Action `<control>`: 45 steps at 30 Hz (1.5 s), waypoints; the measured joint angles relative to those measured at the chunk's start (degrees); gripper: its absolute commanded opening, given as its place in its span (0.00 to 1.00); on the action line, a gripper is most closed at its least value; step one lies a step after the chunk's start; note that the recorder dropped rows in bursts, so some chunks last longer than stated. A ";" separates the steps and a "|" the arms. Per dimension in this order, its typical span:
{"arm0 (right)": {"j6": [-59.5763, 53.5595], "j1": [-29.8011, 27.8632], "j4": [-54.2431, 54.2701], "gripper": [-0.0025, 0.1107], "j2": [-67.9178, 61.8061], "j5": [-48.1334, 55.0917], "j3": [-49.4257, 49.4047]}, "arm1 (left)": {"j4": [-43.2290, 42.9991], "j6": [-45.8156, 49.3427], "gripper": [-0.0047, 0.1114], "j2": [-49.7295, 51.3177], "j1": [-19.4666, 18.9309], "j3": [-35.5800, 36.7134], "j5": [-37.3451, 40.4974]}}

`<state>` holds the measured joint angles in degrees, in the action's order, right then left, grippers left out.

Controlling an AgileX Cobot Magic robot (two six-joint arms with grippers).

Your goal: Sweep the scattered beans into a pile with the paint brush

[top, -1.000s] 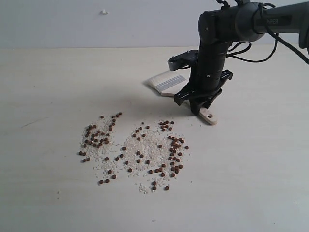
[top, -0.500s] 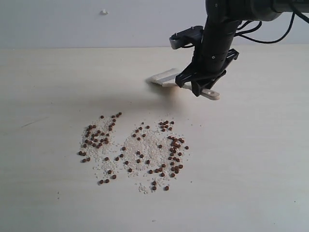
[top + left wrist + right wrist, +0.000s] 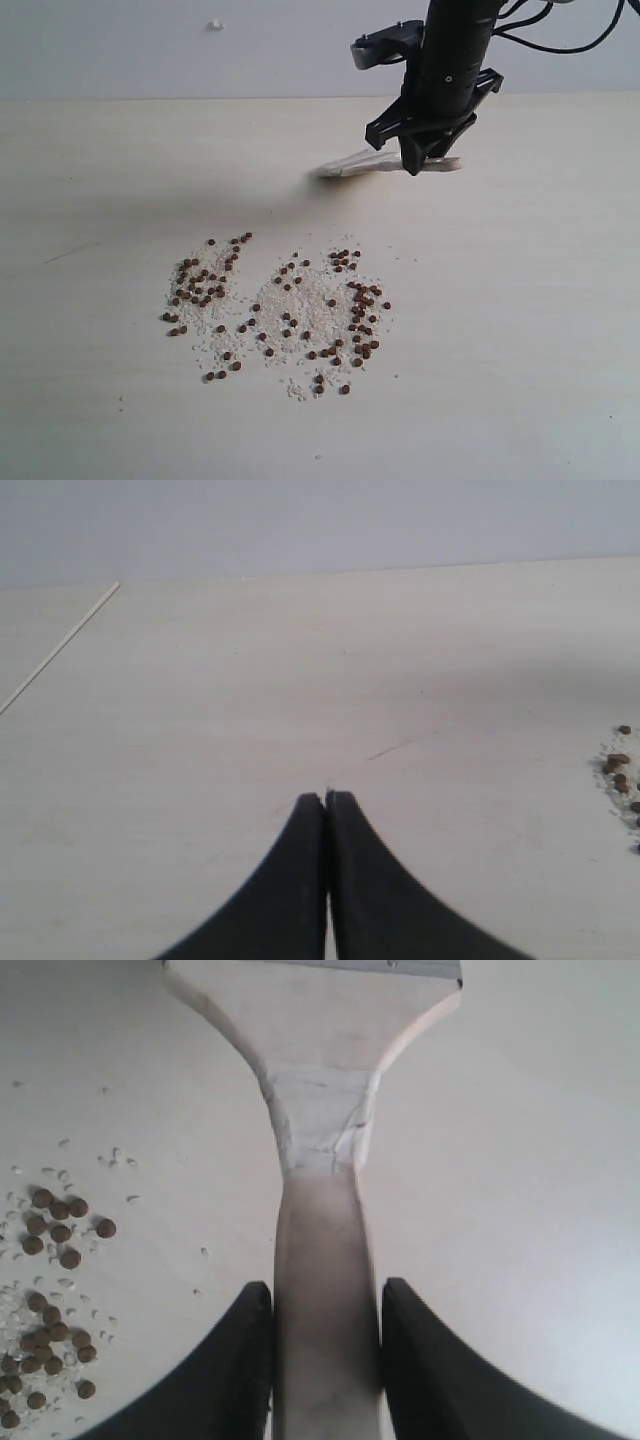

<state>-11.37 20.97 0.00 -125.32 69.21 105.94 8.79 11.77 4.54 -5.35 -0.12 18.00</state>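
The right fingers are clamped on the brush, one black finger on each side of the pale wooden handle, pressing against its narrow edges. From the right wrist camera the handle runs out from between them, widens into the flat head and ends at a strip of silver ferrule at the edge of the picture; the bristles beyond it are out of that view. Seen from across the room, the right fingers point down from a black arm and hold the brush about level, bristles towards the left and the rounded handle end sticking out to the right. The brush looks clear of the desk, with a soft shadow on the wood below and to the left, though I cannot say for sure that the bristle tips are off the surface.

The left fingers are pressed together with nothing between them, low over a bare stretch of desk. A few beans show at the edge of that wrist view.

The beans lie well apart from the brush, nearer the front of the desk, spread in two loose patches side by side, mixed among white grains. The left patch is smaller and tighter; the right one is wider, with most of its beans around the rim. The right wrist camera catches some of the beans off to one side of the handle.

Behind the desk stands a plain pale wall.
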 measured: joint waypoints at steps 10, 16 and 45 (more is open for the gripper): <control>-1.25 0.00 0.00 0.02 0.13 0.54 1.44 | -2.33 5.38 0.04 0.00 0.00 0.28 -8.58; -1.71 0.00 0.00 0.02 0.13 0.59 1.44 | 5.87 -7.38 0.04 -0.09 0.00 0.28 -30.72; -3.37 0.00 4.18 0.02 -0.22 1.03 7.36 | -65.14 -26.55 0.82 92.49 10.03 -51.19 -70.05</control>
<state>-14.75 20.97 4.18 -125.54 70.23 113.30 -56.35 -14.78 97.03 4.67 -51.31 -52.05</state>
